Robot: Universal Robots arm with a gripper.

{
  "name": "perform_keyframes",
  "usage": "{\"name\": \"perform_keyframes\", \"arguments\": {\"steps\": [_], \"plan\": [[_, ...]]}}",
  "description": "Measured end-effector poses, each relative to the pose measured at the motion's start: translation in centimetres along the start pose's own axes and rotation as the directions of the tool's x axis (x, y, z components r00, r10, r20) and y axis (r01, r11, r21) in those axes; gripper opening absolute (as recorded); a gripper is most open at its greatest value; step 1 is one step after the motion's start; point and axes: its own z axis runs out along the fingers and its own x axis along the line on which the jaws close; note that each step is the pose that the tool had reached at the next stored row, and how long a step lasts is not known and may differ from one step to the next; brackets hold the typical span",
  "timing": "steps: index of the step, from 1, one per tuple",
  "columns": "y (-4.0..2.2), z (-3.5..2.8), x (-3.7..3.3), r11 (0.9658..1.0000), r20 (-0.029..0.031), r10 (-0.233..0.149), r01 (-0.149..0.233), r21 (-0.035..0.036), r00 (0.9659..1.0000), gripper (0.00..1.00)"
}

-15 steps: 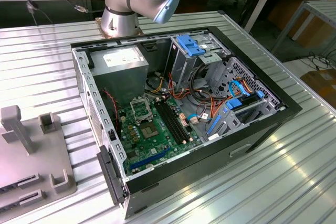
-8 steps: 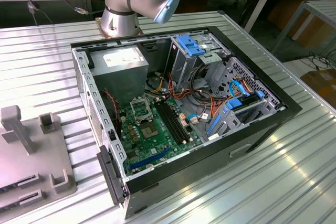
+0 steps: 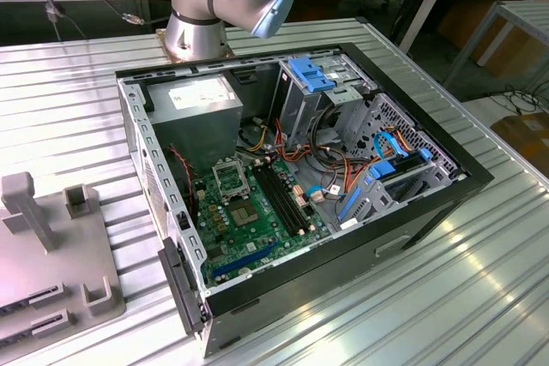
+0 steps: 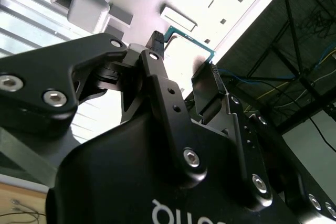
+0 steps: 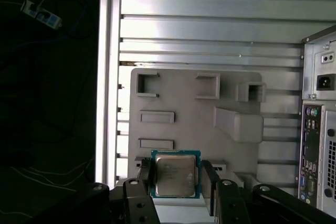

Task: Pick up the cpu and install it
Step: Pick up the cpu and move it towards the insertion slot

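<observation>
Exterior view: we see the grey fixture plate (image 3: 51, 263) beside the open computer case (image 3: 429, 203). Second wrist view: the gripper (image 4: 181, 59) holds the cpu above that plate. First wrist view: the cpu (image 5: 175, 177) is held flat above the plate, centred between the gripping fingers (image 5: 145, 174).

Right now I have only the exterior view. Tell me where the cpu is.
Observer: In the first wrist view the cpu is held in the gripper above the grey fixture plate, metal lid up.
Operator: Place the gripper for me.
Observer: In the second wrist view the gripper is right at the cpu, whose green edge shows close by it.
Operator: Name what borders the plate.
Observer: The computer case's rear panel, with its ports and power inlet, stands beside the plate.
</observation>
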Motion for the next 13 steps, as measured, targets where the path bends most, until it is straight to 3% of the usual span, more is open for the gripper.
{"name": "perform_keyframes", "arguments": {"steps": [7,11,12,13], "plan": [[0.01,-0.11,-0.01,1.0,-0.0001,0.0,0.0,-0.0004,1.0,0.47],[0.03,-1.15,0.05,1.0,-0.0003,0.0,0.0,-0.0013,1.0,0.47],[0.06,-2.32,0.1,1.0,-0.0006,0.0,0.0,-0.0015,1.0,0.47],[0.05,-2.39,-0.13,1.0,-0.0008,0.0,0.0,-0.0013,1.0,0.47]]}}
